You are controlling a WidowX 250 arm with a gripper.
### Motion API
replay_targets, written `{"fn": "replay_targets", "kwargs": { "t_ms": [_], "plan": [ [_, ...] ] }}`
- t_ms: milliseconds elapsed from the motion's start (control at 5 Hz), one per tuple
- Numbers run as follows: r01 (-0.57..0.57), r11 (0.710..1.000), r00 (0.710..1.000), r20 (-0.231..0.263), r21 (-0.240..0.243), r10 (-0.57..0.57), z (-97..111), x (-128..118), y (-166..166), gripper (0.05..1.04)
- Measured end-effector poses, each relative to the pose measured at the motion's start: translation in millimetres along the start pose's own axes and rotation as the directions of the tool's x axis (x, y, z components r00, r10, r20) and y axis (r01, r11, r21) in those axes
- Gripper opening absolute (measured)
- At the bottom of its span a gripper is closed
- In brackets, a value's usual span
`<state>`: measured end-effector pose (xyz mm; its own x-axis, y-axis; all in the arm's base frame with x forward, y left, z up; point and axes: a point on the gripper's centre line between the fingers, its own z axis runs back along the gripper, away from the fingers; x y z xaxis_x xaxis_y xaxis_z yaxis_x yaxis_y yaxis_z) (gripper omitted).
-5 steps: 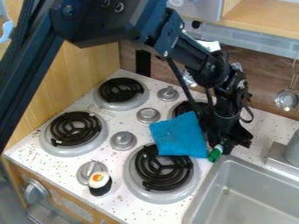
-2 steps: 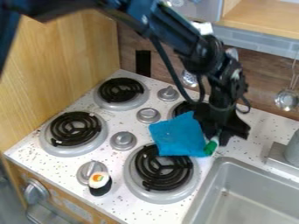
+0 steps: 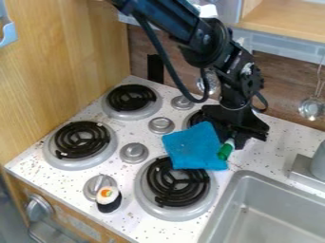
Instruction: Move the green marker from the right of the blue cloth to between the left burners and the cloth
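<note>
Speckled white bench point(image 3: 181, 229) here, with a grey sink point(image 3: 270, 204), black coil burners point(image 3: 170, 187) and smooth wood panelling point(image 3: 70, 61). The gripper point(image 3: 234, 139) has its fingers closed on a green-and-white cylinder point(image 3: 224, 151), at the soft blue cloth's point(image 3: 192, 147) right edge.

looks like a kitchen, perhaps a toy one. has black spiral coil burners point(image 3: 177, 182) in round grey pans point(image 3: 143, 192) between six and eleven o'clock, a grey rectangular sink point(image 3: 273, 209) near five o'clock, a shiny round metal utensil point(image 3: 311, 108) hanging near three, and a pale wooden cabinet point(image 3: 289, 23) near one.
</note>
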<state>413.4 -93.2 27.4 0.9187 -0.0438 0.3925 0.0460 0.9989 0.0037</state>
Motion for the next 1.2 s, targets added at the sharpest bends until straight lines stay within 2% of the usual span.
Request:
{"fn": "replay_targets", "kwargs": {
  "t_ms": [400, 1000, 1200],
  "plan": [
    [-0.125, 0.989, 0.992, 0.026, 0.076, 0.123, 17.1, -10.4, 60.7, 0.36],
    [-0.242, 0.956, 0.97, 0.025, 0.164, 0.241, 15.1, -22.2, 136.6, 0.36],
    [-0.235, 0.956, 0.972, 0.026, 0.178, 0.235, 15.1, -24.2, 153.0, 0.36]
  ]
}}
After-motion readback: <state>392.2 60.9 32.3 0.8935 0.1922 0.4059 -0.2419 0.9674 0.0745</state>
